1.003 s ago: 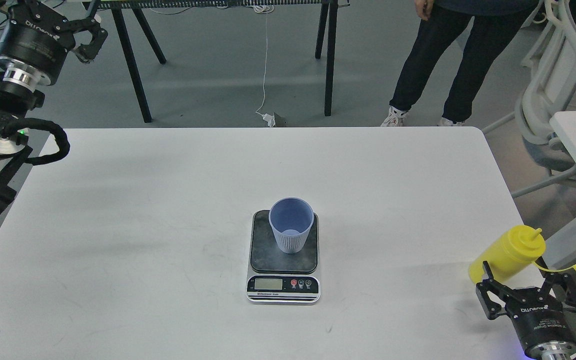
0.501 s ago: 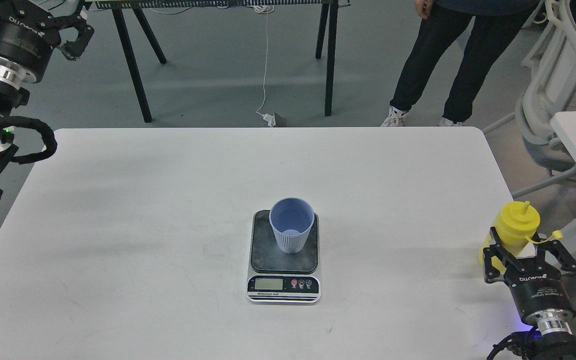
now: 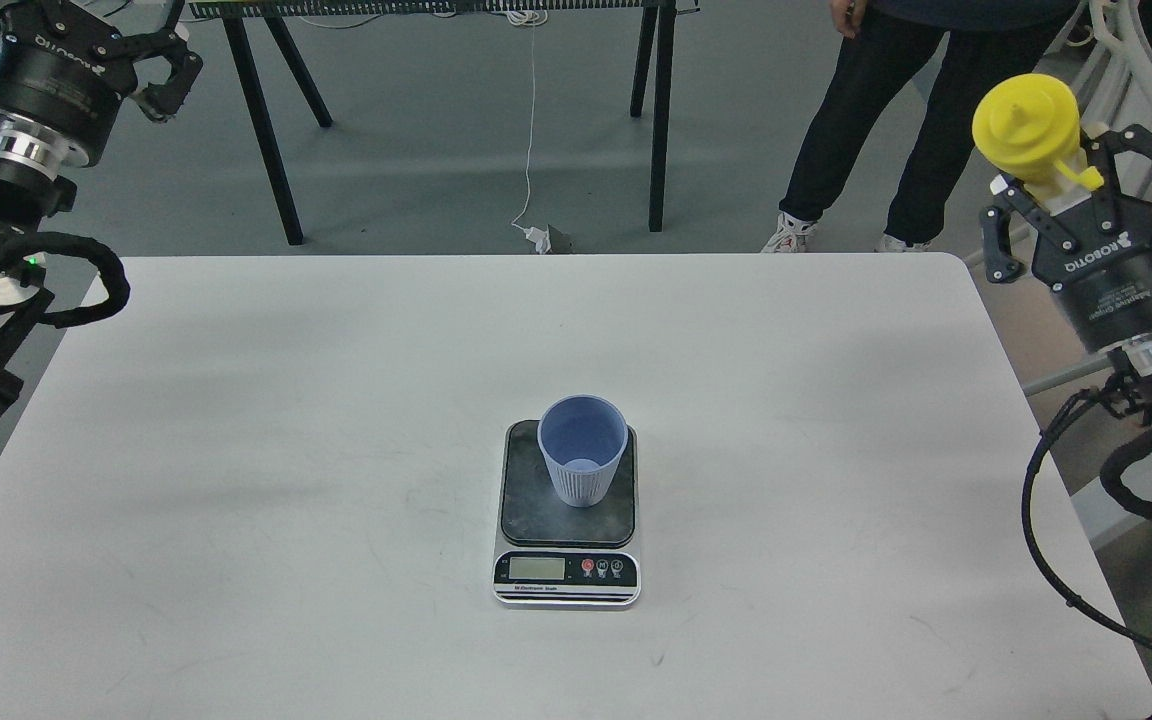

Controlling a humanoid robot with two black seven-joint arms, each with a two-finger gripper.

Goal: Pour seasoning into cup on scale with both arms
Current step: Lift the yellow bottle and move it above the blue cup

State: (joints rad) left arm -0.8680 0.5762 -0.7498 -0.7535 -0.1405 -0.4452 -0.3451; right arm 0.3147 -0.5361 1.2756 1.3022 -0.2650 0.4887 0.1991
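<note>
Seasoning bottle clamped in right gripper, held high at far right, clear of the table.

Bottle sits between the right gripper's fingers, nozzle end toward the camera, tethered cap hanging off its right side. Cup stands upright on the far part of the scale platform at table centre, well apart from the bottle. Left gripper is up at far left over the floor, fingers apart, holding nothing. Versus 0.5 s ago: right arm has lifted the bottle from the near-right table edge to the far right; cup and scale unmoved, left arm barely shifted. White table, grey floor, black trestle legs far back, person's legs far right, white chair at the right edge.
</note>
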